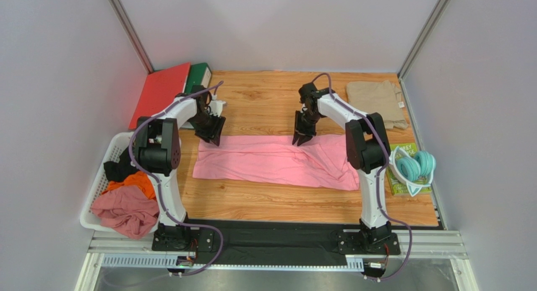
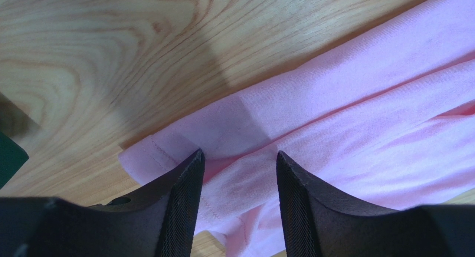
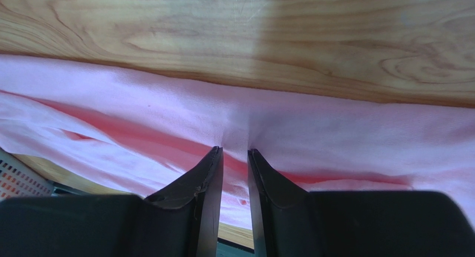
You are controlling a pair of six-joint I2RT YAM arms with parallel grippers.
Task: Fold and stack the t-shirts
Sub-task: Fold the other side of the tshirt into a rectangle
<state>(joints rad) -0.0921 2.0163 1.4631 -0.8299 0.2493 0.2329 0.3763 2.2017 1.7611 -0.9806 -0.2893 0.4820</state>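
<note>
The light pink t-shirt [image 1: 271, 162] lies as a long folded strip across the middle of the wooden table. My left gripper [image 1: 211, 136] is at its far left corner; in the left wrist view the gripper [image 2: 240, 154] is open, its tips straddling a fold of the pink cloth [image 2: 362, 101] near the hem. My right gripper [image 1: 301, 138] is at the strip's far edge; in the right wrist view the gripper [image 3: 234, 150] has its jaws nearly together, and the pink cloth [image 3: 334, 129] puckers at the tips. The khaki-beige t-shirt [image 1: 377, 102] lies folded at the back right.
A white basket [image 1: 94, 196] with loose clothes stands at the left edge. A red folder [image 1: 161, 92] and a green one [image 1: 198, 74] lie at the back left. Teal headphones [image 1: 416, 167] rest on a green book [image 1: 403, 184] at the right.
</note>
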